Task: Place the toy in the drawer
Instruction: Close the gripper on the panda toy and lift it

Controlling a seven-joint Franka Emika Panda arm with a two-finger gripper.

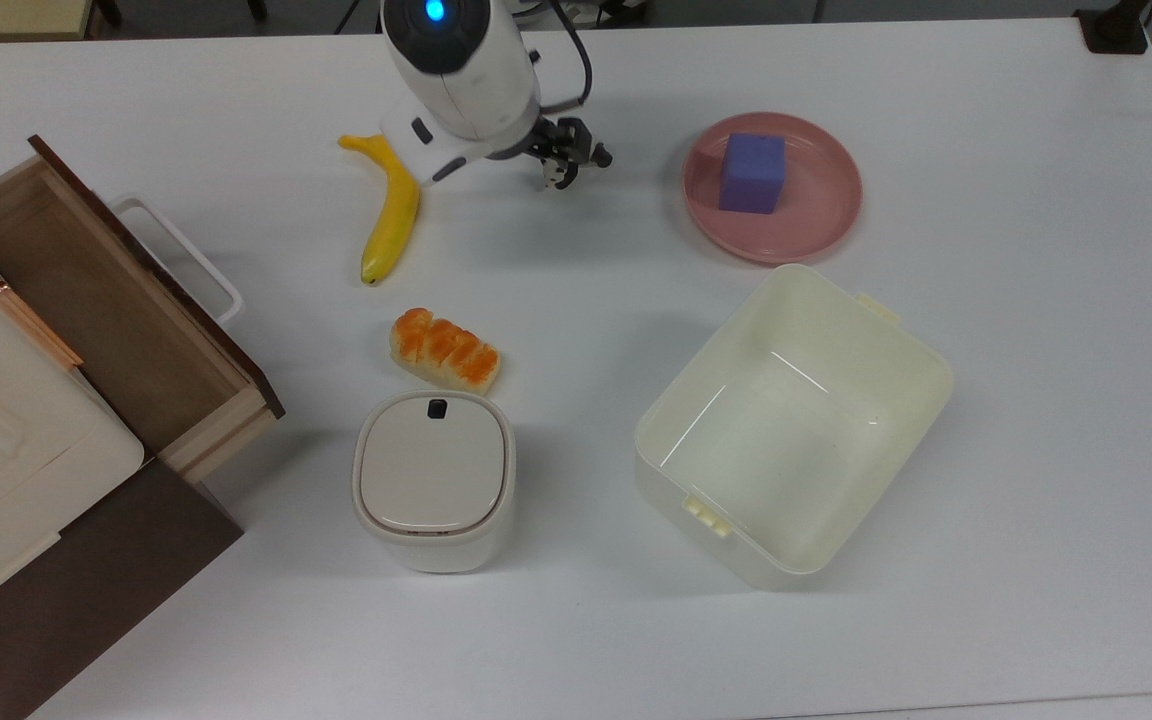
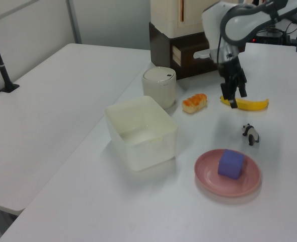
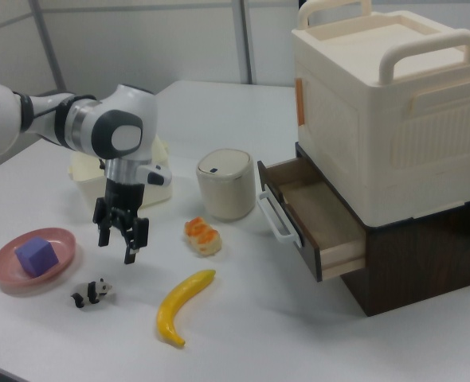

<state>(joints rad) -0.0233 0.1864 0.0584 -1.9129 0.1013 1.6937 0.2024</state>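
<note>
The toy, a tiny black-and-white panda (image 3: pixel 92 293), stands on the white table between the banana and the pink plate. It is also seen on the table in the left view (image 2: pixel 250 134). In the top view the toy (image 1: pixel 600 156) is mostly covered by my gripper (image 1: pixel 562 163). My gripper (image 3: pixel 116 246) hangs open a short way above the toy, fingers pointing down, holding nothing. The left view shows the gripper (image 2: pixel 236 98) in front of the banana. The drawer (image 1: pixel 106 300) is pulled out at the top view's left, its light-wood inside bare (image 3: pixel 319 215).
A banana (image 1: pixel 391 210), an orange bread loaf (image 1: pixel 444 350) and a lidded cream canister (image 1: pixel 433 480) lie between toy and drawer. A pink plate (image 1: pixel 816 215) holds a purple cube (image 1: pixel 753 172). A cream tub (image 1: pixel 791 420) sits open. A cream box (image 3: pixel 386 103) tops the cabinet.
</note>
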